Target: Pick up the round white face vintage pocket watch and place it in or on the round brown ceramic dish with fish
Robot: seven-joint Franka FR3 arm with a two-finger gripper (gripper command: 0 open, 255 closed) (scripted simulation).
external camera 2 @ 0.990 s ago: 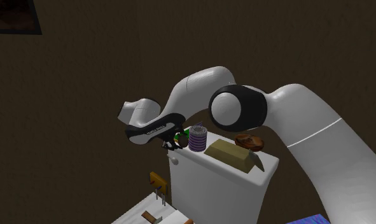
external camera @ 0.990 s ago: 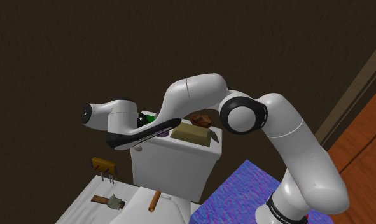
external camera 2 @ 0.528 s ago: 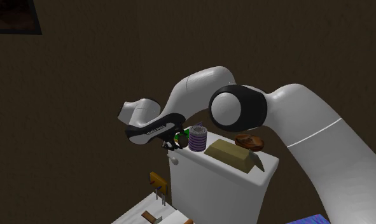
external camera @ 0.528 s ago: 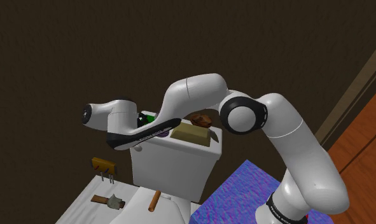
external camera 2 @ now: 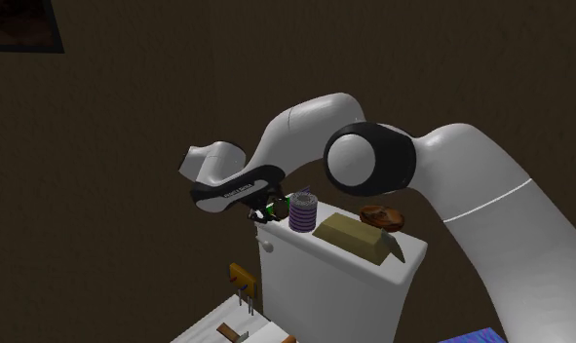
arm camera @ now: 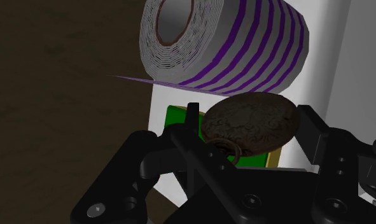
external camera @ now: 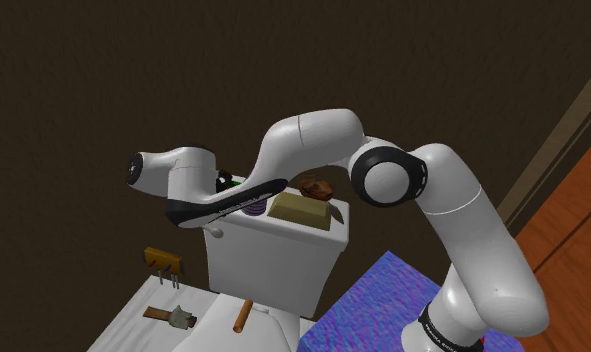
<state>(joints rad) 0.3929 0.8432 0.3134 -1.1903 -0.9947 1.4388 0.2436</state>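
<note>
White arm [external camera: 453,230]: reaches from the stand at the shoulder view's lower right, up and left, over the tank.
White toilet tank [external camera 2: 334,283]: its flat lid carries the block, roll and dish named below.
Tan rectangular block [external camera 2: 359,237]: lies on the lid between the roll and the dish.
White roll with purple stripes [arm camera: 224,41]: stands just beyond the gripper.
Round brown dish [external camera 2: 381,216]: sits at the lid's far end, to the second exterior view's right of the gripper, with the roll and block in between.
Black two-finger gripper [arm camera: 250,114]: narrowly parted fingers clasp the watch, just above the lid's near end.
Round pocket watch, brown embossed side showing [arm camera: 250,124]: held edge to edge; the carry probably must run along the lid and clear the roll and block.
</note>
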